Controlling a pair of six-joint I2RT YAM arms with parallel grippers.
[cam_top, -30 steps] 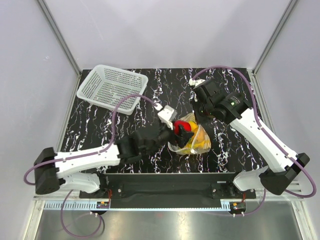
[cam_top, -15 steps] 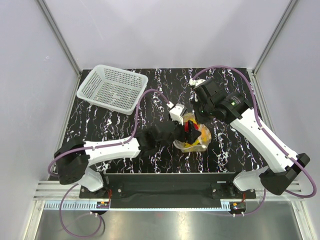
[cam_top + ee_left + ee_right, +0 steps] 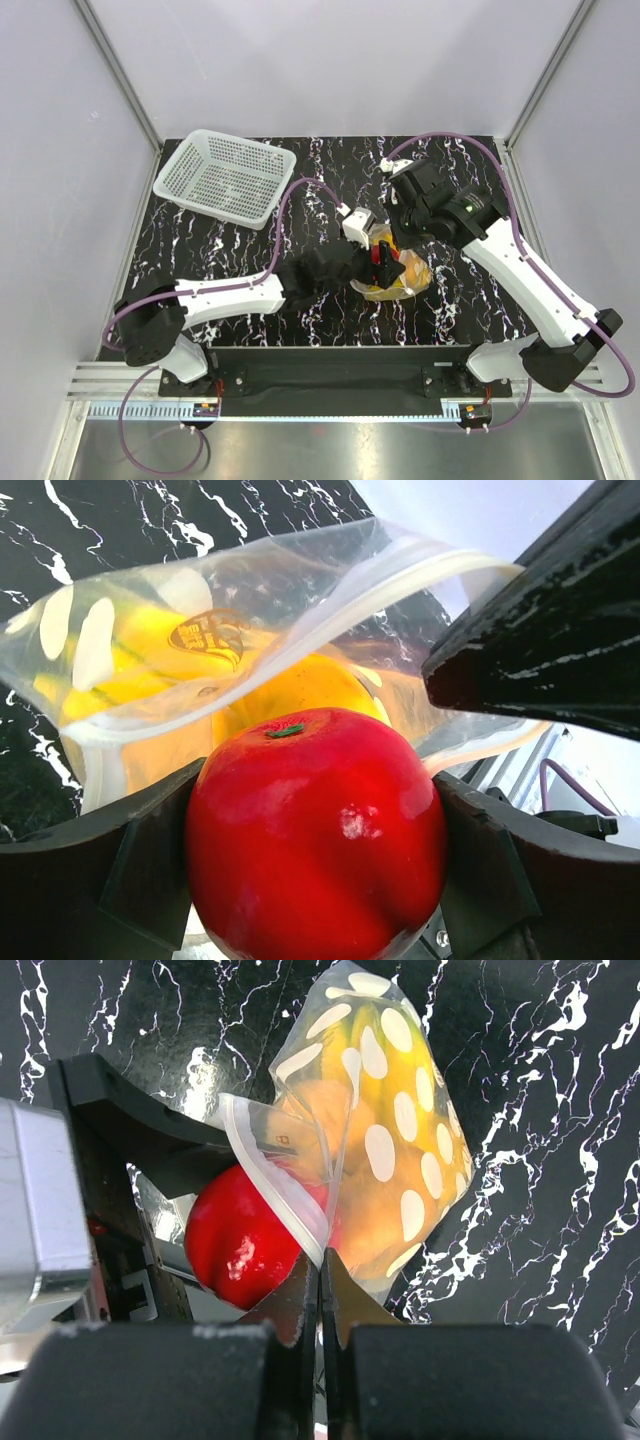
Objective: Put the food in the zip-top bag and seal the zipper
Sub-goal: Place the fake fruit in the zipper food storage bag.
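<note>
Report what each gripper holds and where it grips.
The left gripper clamps the red fruit across its opposite sides. The right gripper pinches the zip-top bag at its open mouth edge, on the zipper.

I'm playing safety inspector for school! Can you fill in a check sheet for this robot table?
Surface: black table with white veins.
Job's things: clear bag holds bananas and a yellow-orange fruit; red fruit sits at its mouth; zipper is unsealed.
Clutter: white basket, far left, apart from the bag.
Grippers: left gripper is shut on the red fruit; right gripper pinches the bag's mouth edge.
Cables: purple cables loop from both arms.
Surroundings: plain pale walls.
</note>
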